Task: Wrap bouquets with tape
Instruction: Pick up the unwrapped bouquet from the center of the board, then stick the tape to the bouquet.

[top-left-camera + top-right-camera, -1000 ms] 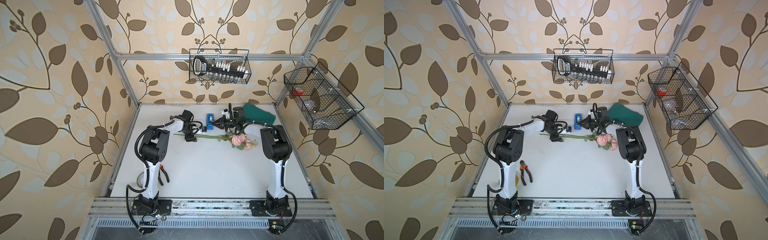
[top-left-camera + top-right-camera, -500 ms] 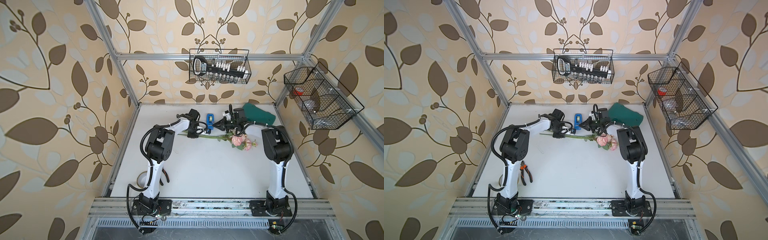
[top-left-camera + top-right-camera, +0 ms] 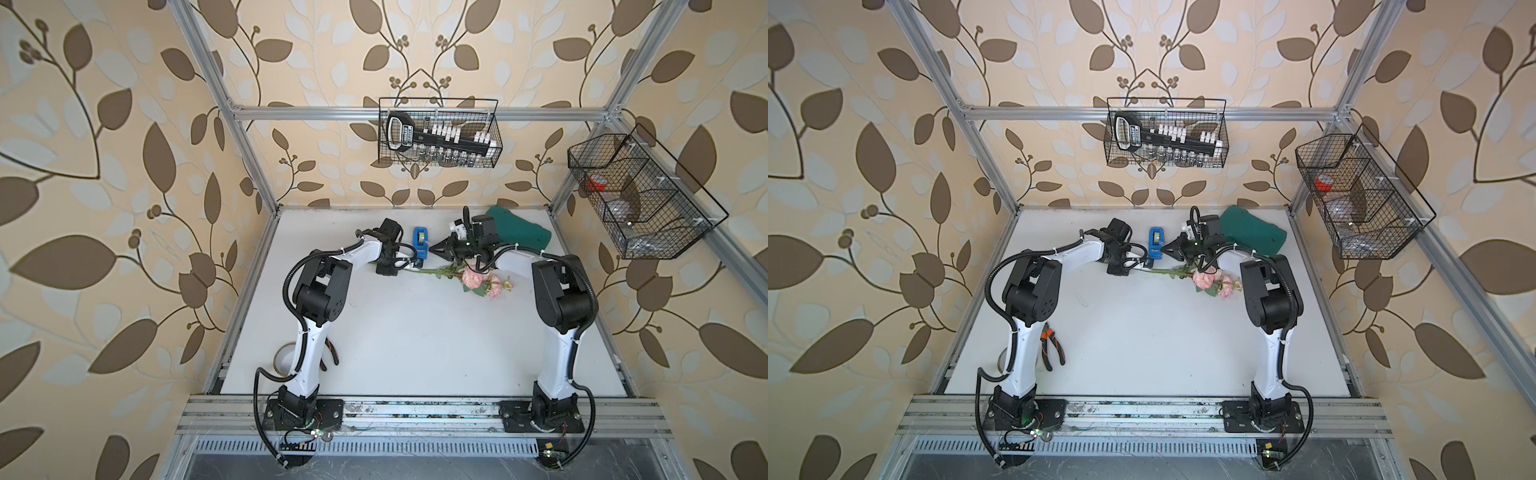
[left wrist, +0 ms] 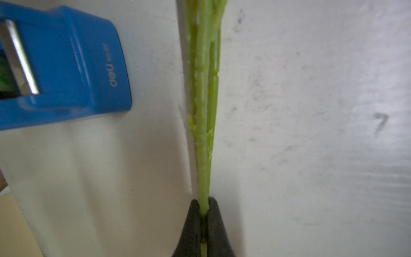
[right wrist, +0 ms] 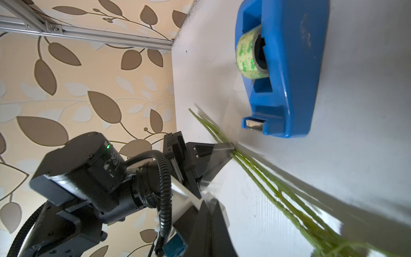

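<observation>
The left pincer (image 4: 204,210), two black tapered fingers, is clamped on the thin, waxy green stems of the bouquet (image 4: 203,89). The stems run straight out from its tips along the white, scuffed bench (image 4: 311,111). The glossy blue plastic tape dispenser (image 4: 66,66) sits just beside those stems, beyond the tips. The right pincer (image 3: 434,248) is closed tight, its point near the dispenser. The bouquet's pink, cloth-like heads lie near it, behind its tips.

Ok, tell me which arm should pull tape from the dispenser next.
Right looks better placed. The left end effector is shut on the bouquet stems and is needed to hold them. The right end effector is shut, apparently empty, and points at the blue tape dispenser just beside it.
</observation>
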Controlling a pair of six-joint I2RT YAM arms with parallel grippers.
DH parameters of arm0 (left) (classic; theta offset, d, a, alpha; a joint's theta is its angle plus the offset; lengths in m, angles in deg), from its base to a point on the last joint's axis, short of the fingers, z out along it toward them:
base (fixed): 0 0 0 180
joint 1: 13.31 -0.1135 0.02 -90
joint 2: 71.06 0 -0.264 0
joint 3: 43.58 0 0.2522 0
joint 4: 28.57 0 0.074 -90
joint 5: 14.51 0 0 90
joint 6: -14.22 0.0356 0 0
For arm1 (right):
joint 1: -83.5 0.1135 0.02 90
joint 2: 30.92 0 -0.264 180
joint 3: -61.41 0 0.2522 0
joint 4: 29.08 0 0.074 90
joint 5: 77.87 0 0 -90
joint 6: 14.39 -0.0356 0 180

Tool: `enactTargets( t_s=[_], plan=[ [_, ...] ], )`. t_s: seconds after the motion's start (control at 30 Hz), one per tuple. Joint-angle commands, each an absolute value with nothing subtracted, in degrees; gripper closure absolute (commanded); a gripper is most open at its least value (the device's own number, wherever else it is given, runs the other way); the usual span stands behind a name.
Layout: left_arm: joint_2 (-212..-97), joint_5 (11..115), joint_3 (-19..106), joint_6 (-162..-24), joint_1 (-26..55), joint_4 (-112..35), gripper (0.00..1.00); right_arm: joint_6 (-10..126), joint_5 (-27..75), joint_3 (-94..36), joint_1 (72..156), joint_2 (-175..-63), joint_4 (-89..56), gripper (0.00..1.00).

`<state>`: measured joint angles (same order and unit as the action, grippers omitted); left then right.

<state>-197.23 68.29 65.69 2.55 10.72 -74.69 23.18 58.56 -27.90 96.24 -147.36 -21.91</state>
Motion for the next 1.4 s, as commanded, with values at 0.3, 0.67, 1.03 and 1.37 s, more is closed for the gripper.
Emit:
enactTargets(
  t_s=[0.3, 0.67, 1.03, 1.37],
  plan=[
    [-193.8, 57.7, 69.4, 0.7, 11.2, -90.0, 1.00, 23.9, 58.8, -20.4, 99.4, -140.9, -22.8, 1.00],
    [-193.0, 54.6, 70.5, -2.9, 11.0, -87.5, 1.00, 24.1, 56.1, -14.4, 103.1, -139.8, -24.2, 1.00],
    [-192.2, 53.6, 71.3, -4.1, 10.8, -88.5, 1.00, 24.7, 51.9, -9.9, 107.0, -136.9, -23.9, 1.00],
    [-191.0, 51.8, 71.3, -5.7, 10.7, -89.0, 1.00, 25.2, 47.0, -8.5, 110.2, -137.1, -23.1, 1.00]
  ],
)
